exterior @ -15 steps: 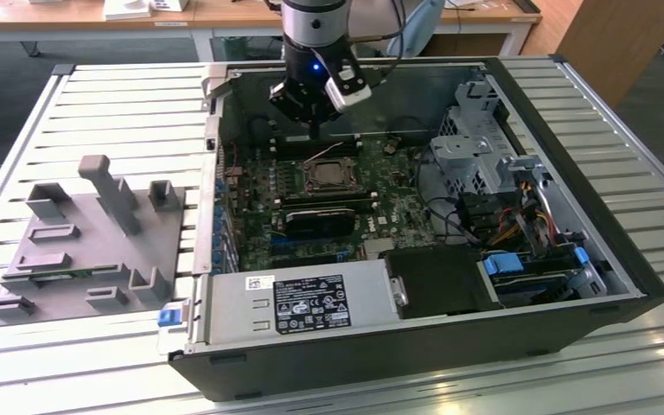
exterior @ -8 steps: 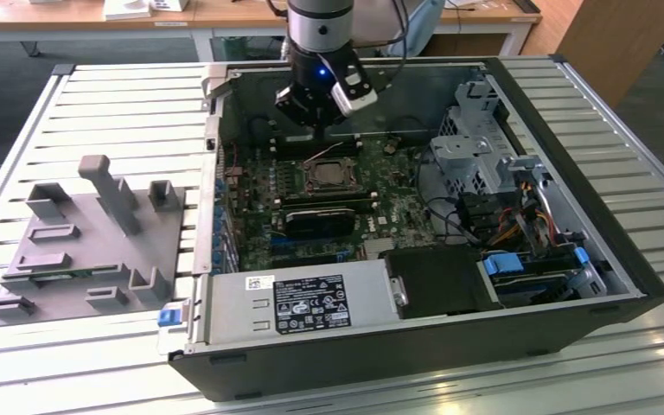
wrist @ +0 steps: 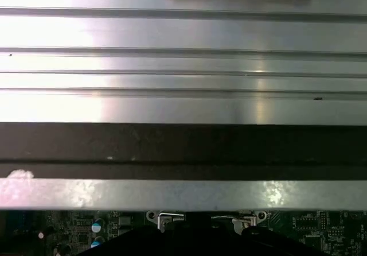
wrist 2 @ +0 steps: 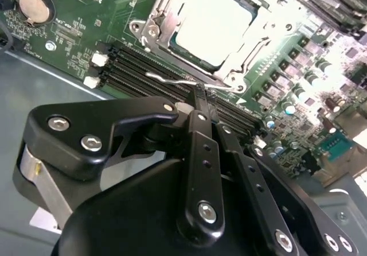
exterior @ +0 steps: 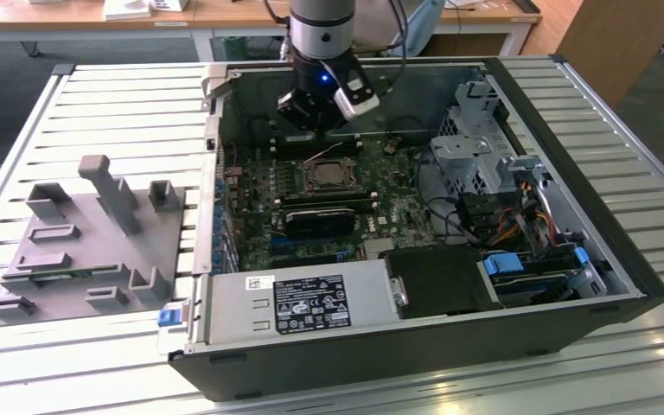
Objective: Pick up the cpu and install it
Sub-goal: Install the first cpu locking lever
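Worktop (exterior: 101,95): slatted, silvery metal, ribs running across the exterior view; wooden desks and a grey floor behind it.

Computer case (exterior: 609,259): black tower laid on its side on the worktop, side panel off, green motherboard (exterior: 257,186) facing up. Power supply (exterior: 297,303) at the near edge, drive cage (exterior: 476,138) toward the exterior view's right.

Fixture (exterior: 84,242): grey plastic block with upright posts, on the worktop at the exterior view's left of the case, apart from it.

Cpu (wrist 2: 215,23): silvery square plate lying flat in the socket frame (wrist 2: 155,29) on the motherboard, top face up, edges parallel to the frame; being square, it has no long axis to speak of. In the exterior view it sits mid-board (exterior: 326,177).

Hand (exterior: 315,117): black, hanging inside the case just behind the socket in the exterior view. In the second wrist view its fingers (wrist 2: 200,104) lie pressed together, nothing between them, tips near the socket's wire lever (wrist 2: 172,79).
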You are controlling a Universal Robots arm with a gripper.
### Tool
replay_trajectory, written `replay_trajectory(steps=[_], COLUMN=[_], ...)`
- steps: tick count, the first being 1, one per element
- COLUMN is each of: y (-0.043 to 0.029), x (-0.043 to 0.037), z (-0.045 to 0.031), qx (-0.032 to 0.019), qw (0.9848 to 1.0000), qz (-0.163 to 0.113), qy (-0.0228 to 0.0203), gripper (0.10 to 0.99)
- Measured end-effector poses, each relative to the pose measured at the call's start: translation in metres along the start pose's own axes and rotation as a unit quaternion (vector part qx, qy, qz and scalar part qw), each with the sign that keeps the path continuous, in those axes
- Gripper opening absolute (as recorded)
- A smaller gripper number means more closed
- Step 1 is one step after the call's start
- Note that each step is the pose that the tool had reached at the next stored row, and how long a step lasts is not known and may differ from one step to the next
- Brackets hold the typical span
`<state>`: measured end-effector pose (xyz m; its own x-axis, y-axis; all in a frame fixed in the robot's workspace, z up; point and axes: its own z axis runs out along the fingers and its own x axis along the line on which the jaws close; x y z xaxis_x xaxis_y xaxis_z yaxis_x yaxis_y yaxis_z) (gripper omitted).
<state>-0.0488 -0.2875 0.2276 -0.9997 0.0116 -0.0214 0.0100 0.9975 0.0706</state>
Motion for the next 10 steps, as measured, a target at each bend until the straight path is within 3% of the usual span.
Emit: replay_trajectory(steps=[10], y=[0.0014], x=[-0.0091], z=[0.0037], qx=[0.0003], qw=[1.0000], qz=[0.000], qy=[-0.0001], gripper=[0.106])
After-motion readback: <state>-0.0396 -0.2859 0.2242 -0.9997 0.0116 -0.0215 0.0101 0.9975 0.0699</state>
